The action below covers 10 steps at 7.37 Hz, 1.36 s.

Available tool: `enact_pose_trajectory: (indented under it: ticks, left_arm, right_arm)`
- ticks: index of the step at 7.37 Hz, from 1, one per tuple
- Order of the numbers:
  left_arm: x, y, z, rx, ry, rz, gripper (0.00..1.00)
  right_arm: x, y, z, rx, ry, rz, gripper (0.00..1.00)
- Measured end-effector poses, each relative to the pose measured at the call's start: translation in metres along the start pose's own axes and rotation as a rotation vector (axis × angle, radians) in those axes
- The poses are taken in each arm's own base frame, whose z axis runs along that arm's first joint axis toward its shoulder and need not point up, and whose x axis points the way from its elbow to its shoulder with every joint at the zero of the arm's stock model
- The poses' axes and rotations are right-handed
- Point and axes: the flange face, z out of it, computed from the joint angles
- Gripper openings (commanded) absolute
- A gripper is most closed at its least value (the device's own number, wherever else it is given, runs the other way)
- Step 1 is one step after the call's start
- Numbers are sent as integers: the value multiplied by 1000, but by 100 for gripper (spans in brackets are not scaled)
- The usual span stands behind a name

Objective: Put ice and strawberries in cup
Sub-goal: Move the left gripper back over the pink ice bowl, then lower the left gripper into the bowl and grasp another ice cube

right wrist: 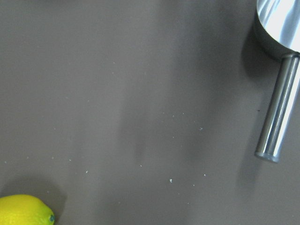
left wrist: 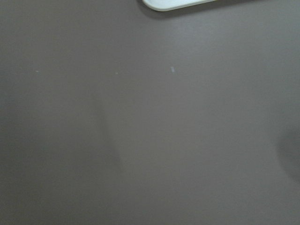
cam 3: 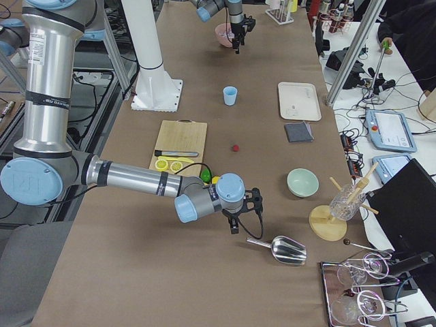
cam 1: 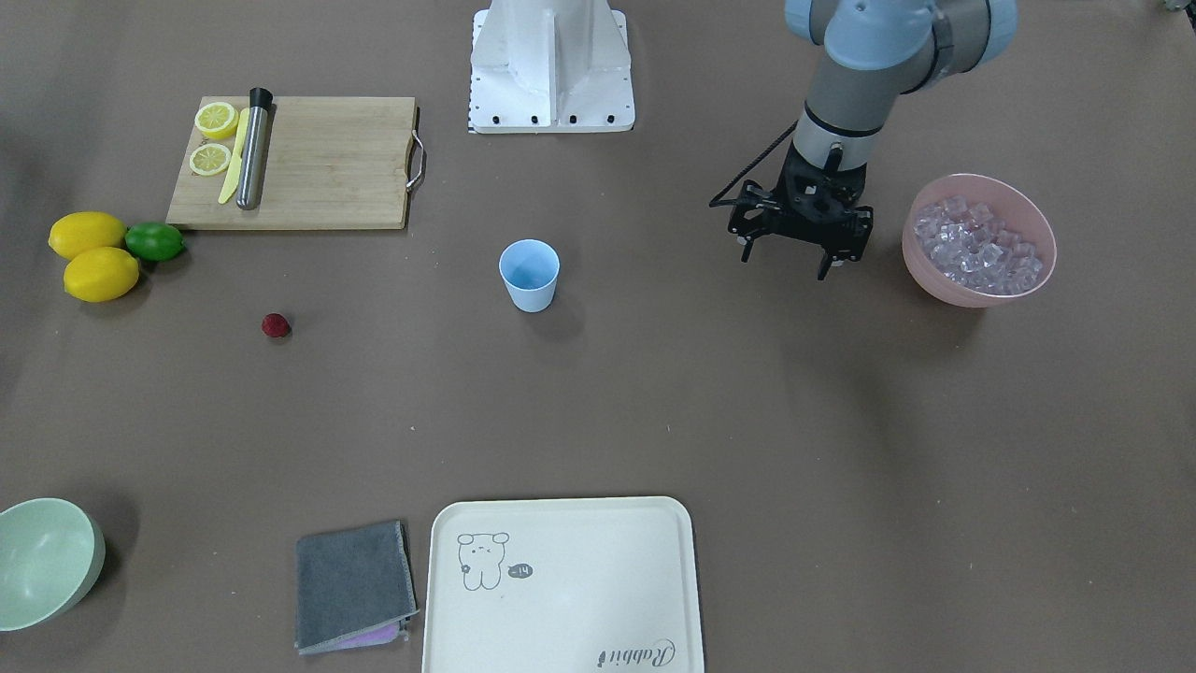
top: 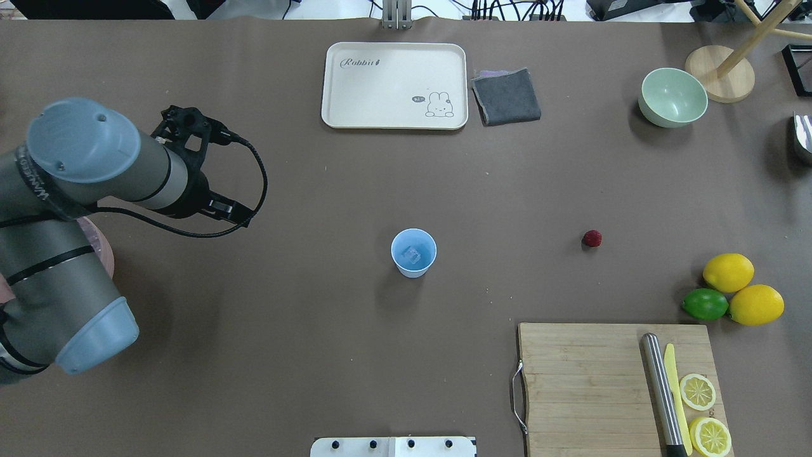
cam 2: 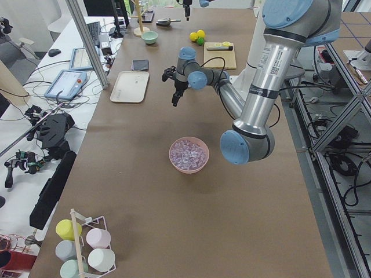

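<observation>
Left tool (cam 1: 788, 254) hung spread and empty near the pink bowl (cam 1: 972, 299) of ice (cam 1: 979, 245).
The cup (top: 413, 253) stood mid-way along the bench (top: 317, 285), one cube inside; the strawberry (top: 592, 238) lay farther right; the right tool (cam 3: 235, 225) hung open and empty near the steel scoop.

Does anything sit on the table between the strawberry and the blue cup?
Nothing visible does. Only bare table lies between the strawberry and the cup; the cutting board sits nearer the robot, off that line.

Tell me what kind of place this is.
Most likely a robotics lab staged as a drink-prep bench: a robot arm hangs over a table set with ice in a pink bowl and a cutting board, while a side bench holds screens and cables.
</observation>
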Motion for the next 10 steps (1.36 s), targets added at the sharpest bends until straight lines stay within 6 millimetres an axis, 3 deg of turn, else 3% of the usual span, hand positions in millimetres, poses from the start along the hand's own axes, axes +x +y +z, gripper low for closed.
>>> enact_pose_trajectory:
  ticks: [4,7,8,10]
  left_arm:
    - [-128,22,-14,-48,-55,113,97]
    - [-229,65,-19,-52,-14,24,97]
    - [-252,83,-19,-62,35,-26,97]
    - [-270,109,-13,-97,106,-193,97]
  right_arm:
    - [-2,-2,-1,7,2,-1,100]
    - [-3,-2,-1,10,2,-4,100]
    - [-3,-3,-2,14,1,-9,100]
    - [-5,-4,-3,21,-1,-17,100]
